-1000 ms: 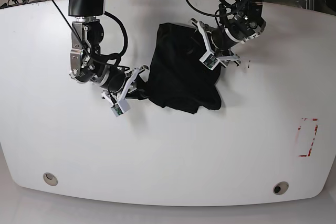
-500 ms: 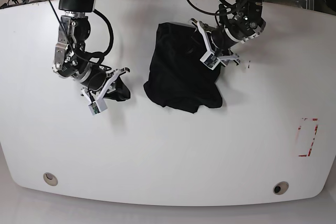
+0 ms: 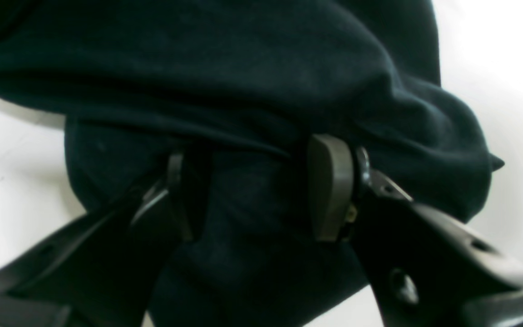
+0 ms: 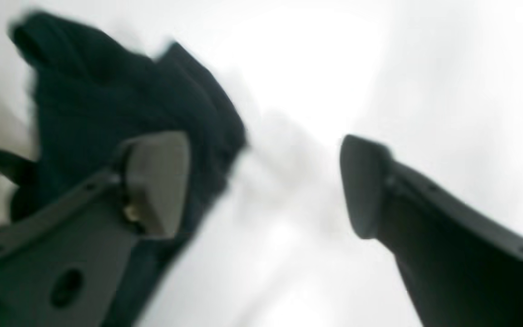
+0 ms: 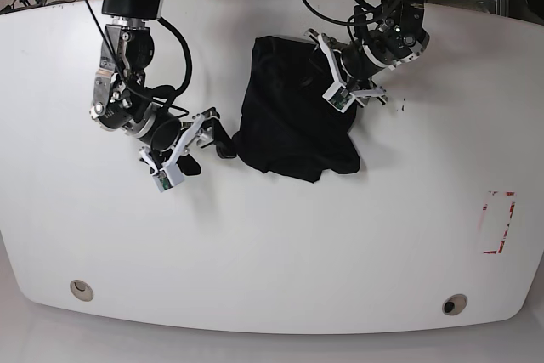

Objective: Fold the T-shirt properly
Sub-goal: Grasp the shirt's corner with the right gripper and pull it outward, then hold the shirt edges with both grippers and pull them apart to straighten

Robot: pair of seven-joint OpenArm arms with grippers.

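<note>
- Left wrist view: the left gripper (image 3: 252, 190) has its two fingers spread with a thick fold of the T-shirt (image 3: 252, 81) lying between them. Whether the pads actually bite the cloth cannot be told; no gap shows on either side of the fold. The white table (image 3: 484, 59) shows beyond the shirt's right edge.
- Right wrist view: the picture is blurred. The right gripper (image 4: 261, 186) is spread wide with the shirt's edge and bare table (image 4: 334, 68) between the fingers. The T-shirt (image 4: 107, 100) lies to the left, behind the left finger and partly between the two.
- Base view, change: half a second ago the right gripper (image 5: 200, 144) stood well apart from the T-shirt (image 5: 293, 112), out to the shirt's left. It now sits just beside the shirt's lower left edge again, as it did a second ago. The left gripper (image 5: 350, 87) has not shifted from the shirt's upper right edge. The shirt's outline is all but unchanged.
- Judgement: the right arm appears to be returning for a fresh hold on the left edge. No fold has gained ground in this interval.
- Base view, lie of the shirt: it rests as a bunched heap on the table's (image 5: 272, 244) upper middle. Its long axis runs from the far edge toward the near edge, tilting slightly to the right at the bottom. The narrower end points to the far edge and the broader, ragged end faces the camera. Sleeves and collar cannot be made out.
</note>
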